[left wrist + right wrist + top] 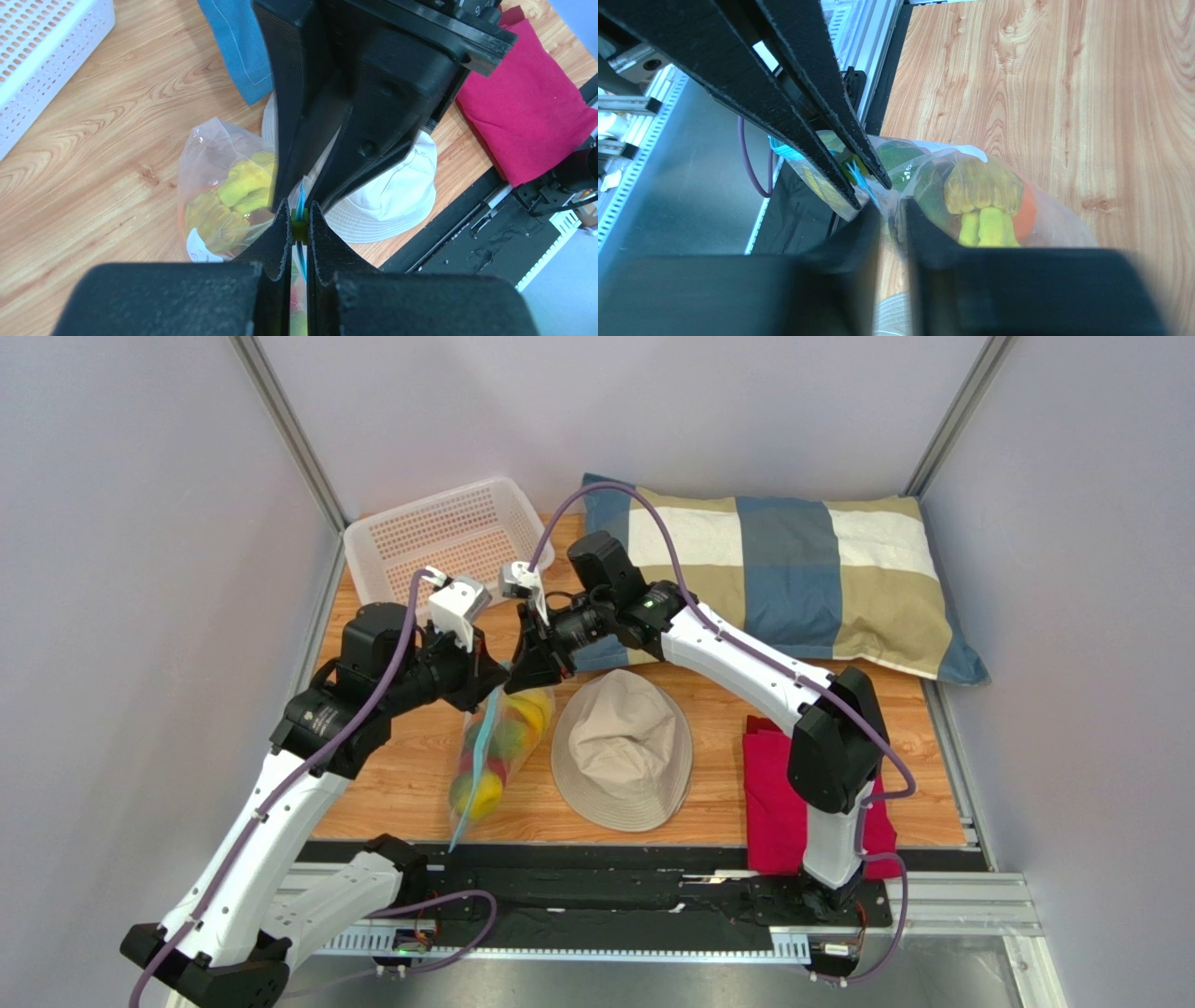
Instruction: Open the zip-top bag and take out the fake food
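Where grey walls (140,546) meet, wooden tabletop (407,784), zip-top bag (491,756)

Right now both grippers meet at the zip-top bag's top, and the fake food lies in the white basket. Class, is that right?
No. The fake food is inside the zip-top bag, not in the white basket; the right wrist view shows it through the plastic. The left gripper and right gripper do meet at the bag's top.
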`<control>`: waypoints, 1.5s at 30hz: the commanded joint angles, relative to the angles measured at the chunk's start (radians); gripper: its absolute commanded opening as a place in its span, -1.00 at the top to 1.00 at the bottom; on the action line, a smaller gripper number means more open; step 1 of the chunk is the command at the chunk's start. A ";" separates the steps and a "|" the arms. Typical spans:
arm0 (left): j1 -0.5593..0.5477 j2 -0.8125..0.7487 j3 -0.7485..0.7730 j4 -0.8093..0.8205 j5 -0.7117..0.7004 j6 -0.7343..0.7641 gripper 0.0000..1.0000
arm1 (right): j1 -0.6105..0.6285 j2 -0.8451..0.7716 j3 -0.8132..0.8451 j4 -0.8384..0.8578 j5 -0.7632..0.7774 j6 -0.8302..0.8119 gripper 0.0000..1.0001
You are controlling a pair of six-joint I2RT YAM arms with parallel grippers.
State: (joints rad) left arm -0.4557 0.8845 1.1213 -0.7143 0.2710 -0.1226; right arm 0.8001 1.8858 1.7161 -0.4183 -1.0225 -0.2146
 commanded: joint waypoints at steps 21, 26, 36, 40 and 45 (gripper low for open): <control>0.002 -0.062 -0.004 -0.249 -0.063 -0.176 1.00 | -0.131 -0.053 -0.098 0.504 0.067 0.414 1.00; 0.003 -0.168 -0.060 -0.290 0.005 -0.308 1.00 | -0.165 0.011 -0.061 0.527 0.150 0.500 1.00; 0.003 -0.334 -0.135 -0.372 0.111 -0.494 1.00 | -0.167 0.162 0.036 0.621 0.211 0.624 1.00; 0.003 -0.334 -0.133 -0.381 0.112 -0.515 1.00 | -0.167 0.194 0.051 0.607 0.260 0.646 1.00; 0.003 -0.317 -0.140 -0.384 0.162 -0.513 1.00 | -0.165 0.265 0.169 0.506 0.298 0.678 1.00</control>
State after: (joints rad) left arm -0.4480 0.5728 0.9771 -1.0378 0.3099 -0.6022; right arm 0.6662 2.1094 1.7481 0.0875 -0.8871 0.4408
